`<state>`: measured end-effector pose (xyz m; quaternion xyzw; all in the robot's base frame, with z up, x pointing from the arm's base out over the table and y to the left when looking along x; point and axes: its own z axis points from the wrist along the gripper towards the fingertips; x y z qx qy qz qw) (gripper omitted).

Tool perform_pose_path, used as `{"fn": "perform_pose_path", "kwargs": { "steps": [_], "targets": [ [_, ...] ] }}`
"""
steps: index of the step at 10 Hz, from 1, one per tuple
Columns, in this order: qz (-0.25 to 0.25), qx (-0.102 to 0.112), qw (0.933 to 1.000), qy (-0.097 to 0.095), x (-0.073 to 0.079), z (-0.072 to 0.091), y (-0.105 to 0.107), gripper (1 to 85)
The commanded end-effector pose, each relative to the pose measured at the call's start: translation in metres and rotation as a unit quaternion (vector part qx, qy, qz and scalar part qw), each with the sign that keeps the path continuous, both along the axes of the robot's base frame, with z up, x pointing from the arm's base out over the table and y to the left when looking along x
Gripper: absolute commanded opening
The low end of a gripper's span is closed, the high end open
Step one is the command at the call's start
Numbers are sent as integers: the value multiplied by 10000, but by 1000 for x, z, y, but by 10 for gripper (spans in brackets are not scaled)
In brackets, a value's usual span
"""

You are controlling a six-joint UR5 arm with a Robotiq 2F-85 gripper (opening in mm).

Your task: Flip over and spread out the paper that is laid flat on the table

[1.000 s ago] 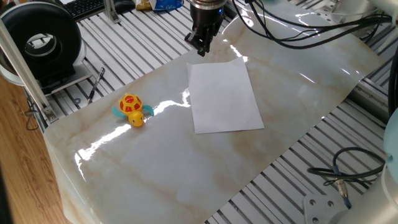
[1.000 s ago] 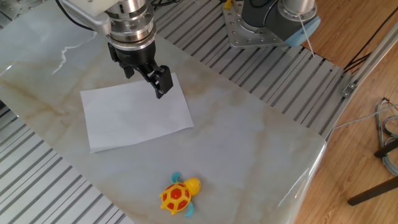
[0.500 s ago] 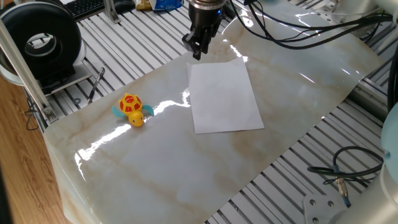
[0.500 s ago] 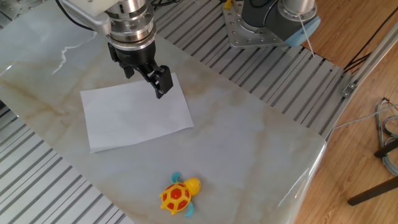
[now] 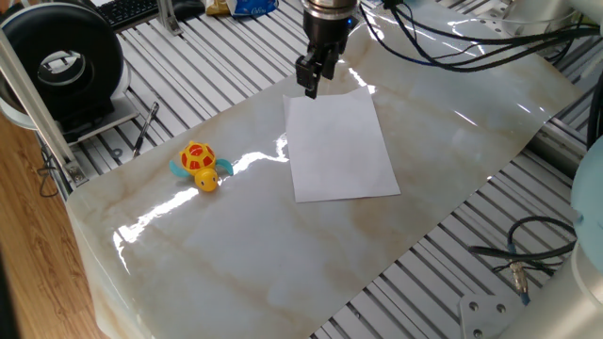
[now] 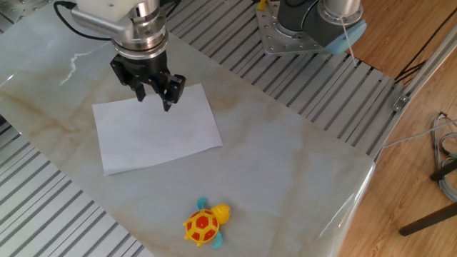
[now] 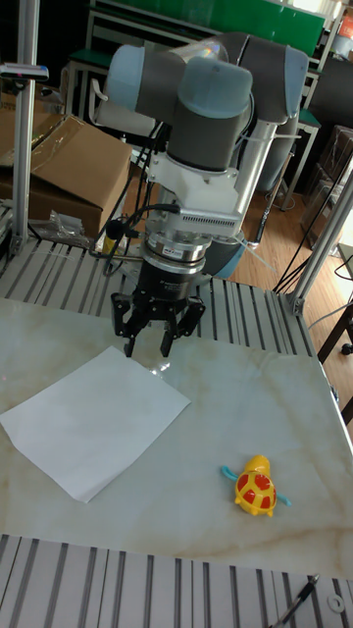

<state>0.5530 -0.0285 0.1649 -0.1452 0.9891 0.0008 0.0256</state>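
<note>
The paper point(image 5: 339, 146) is a blank white sheet lying flat on the cream marble-patterned table point(image 5: 236, 254). It also shows in the other fixed view point(image 6: 157, 132) and in the tall view point(image 7: 93, 417). My gripper point(image 5: 309, 83) hangs high above the sheet's far edge, near a corner. Its fingers point down and stand apart, with nothing between them. The same gripper point(image 6: 153, 96) shows both fingers side by side over the paper's back edge. From the tall view the gripper point(image 7: 147, 345) is open, with its tips well above the paper's farthest corner.
A small yellow toy turtle point(image 5: 198, 166) sits on the table apart from the paper, seen too as the turtle point(image 6: 203, 223) and turtle point(image 7: 257, 486). Grey slatted frame point(image 5: 188, 66) surrounds the top. A black round device point(image 5: 66, 58) and loose cables point(image 5: 518, 264) lie off the table.
The gripper has turned about its vertical axis and shifted a short way along the paper's far edge. The paper and the turtle have not moved.
</note>
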Motion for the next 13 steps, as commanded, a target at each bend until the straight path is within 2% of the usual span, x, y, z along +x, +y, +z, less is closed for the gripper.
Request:
{"fn": "perform_pose_path", "kwargs": {
  "steps": [1,3,4,5,6,7,8,9,10,13],
  "targets": [
    [-180,401,9989,174,-13,-6,10,553],
    [-459,269,9976,447,-25,-9,6,550],
    [-403,273,9976,500,-24,-14,-7,550],
    [-205,250,9982,501,-20,-20,-34,550],
    [-5,96,9987,496,-18,-27,-64,550],
    [75,10,9991,412,-17,-35,-79,547],
    [65,171,9991,380,-20,-39,-72,557],
    [-155,38,9994,305,-16,-39,-80,547],
    [-305,-117,9992,224,-12,-39,-88,457],
    [-256,-31,9996,81,-4,-39,-84,457]
  ]
}}
